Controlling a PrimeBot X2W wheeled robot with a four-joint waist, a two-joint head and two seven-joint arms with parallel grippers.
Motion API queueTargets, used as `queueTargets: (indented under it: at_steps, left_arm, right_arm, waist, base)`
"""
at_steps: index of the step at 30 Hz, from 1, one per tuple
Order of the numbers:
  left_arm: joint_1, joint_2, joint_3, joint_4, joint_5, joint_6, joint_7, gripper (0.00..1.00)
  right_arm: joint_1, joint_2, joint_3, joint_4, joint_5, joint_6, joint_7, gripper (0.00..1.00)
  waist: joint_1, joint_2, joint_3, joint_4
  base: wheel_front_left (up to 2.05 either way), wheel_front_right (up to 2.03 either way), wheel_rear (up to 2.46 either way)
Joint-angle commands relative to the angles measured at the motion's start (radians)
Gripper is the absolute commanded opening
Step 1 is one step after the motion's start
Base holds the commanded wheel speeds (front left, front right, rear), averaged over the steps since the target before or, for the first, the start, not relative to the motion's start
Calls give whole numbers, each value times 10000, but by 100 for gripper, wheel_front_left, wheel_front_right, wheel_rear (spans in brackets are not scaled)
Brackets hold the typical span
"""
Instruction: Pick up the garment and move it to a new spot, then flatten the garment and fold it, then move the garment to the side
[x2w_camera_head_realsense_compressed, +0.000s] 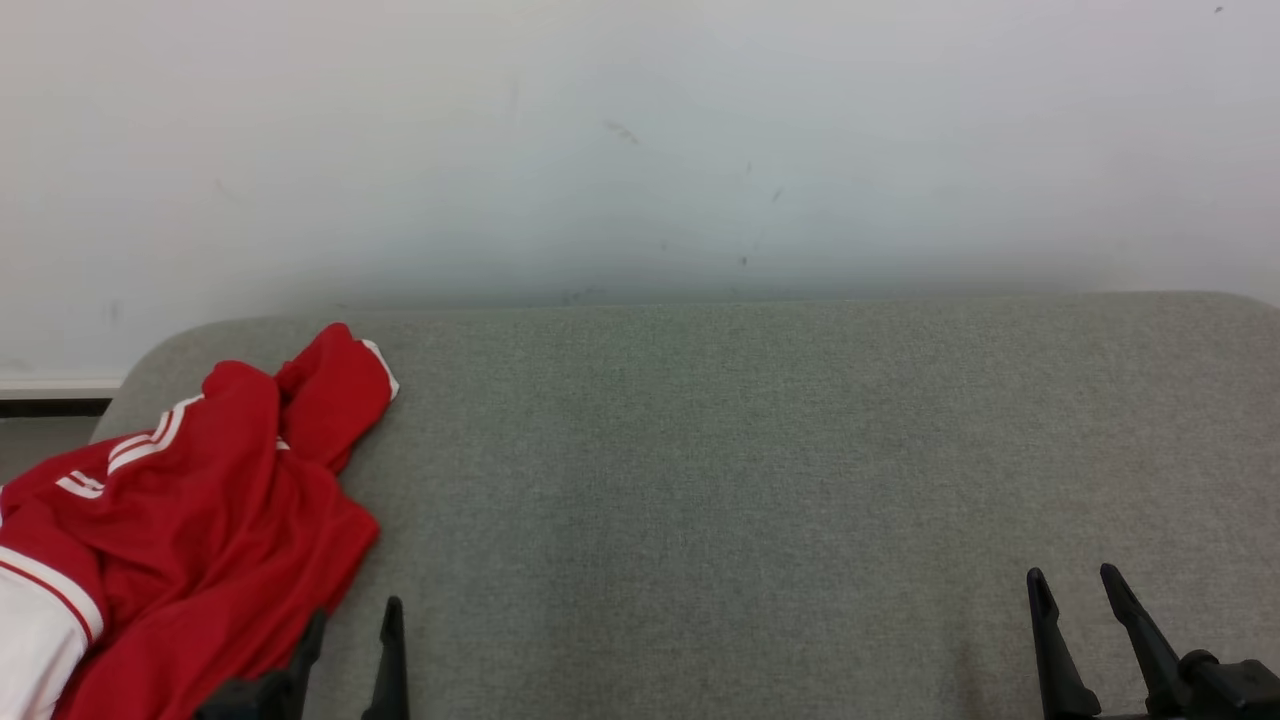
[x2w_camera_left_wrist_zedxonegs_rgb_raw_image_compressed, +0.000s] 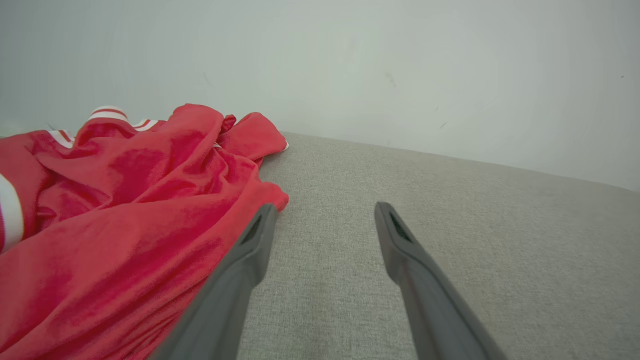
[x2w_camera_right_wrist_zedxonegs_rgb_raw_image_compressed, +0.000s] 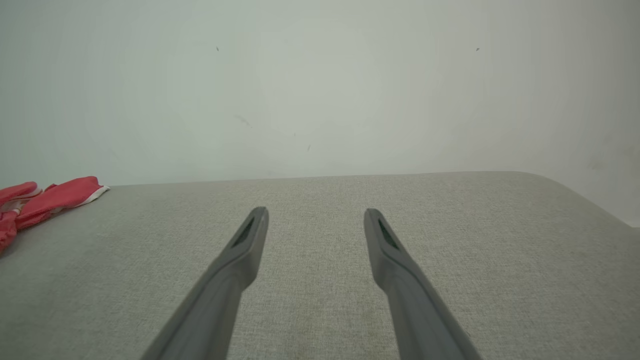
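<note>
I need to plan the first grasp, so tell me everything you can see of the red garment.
The red garment looks like soft, slightly shiny fabric with white stripes and a white panel. It lies crumpled, unfolded, at the left end of the grey padded surface, a white-edged sleeve pointing toward the wall. The open left end effector is at its near edge; contact is unclear.

Grey fabric surface (x2w_camera_head_realsense_compressed: 750, 450), white wall (x2w_camera_head_realsense_compressed: 640, 130)
</note>
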Motion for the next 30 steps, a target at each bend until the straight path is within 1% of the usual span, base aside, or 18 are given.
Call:
queueTargets:
  at_steps: [1, 7, 13, 22, 30]
  left_arm:
    - [90, 37, -4, 13, 276, -10, -96, 100]
    - [149, -21, -105, 92, 684, -91, -228, 100]
    - [192, -106, -116, 185, 874, -123, -326, 100]
    - [194, -192, -111, 362, 1251, -385, -487, 100]
    - [42, -215, -9, 555, 1241, -583, -467, 100]
  right_arm:
    - [106, -28, -23, 28, -154, -17, -77, 100]
    - [120, 17, 0, 324, -228, -18, -208, 100]
    - [91, 40, -44, 572, -353, -19, -314, 100]
    - [143, 81, -42, 818, -584, -21, -471, 100]
    - [90, 101, -76, 871, -427, -21, -458, 100]
  waist:
    - [0, 0, -4, 2]
    - [0, 0, -10, -5]
    - [0, 0, -12, -18]
    - [0, 0, -9, -62]
    - [0, 0, 29, -92]
  base:
    - [0, 0, 0]
    - [0, 0, 0]
    - [0, 0, 0]
    - [0, 0, 0]
    - [0, 0, 0]
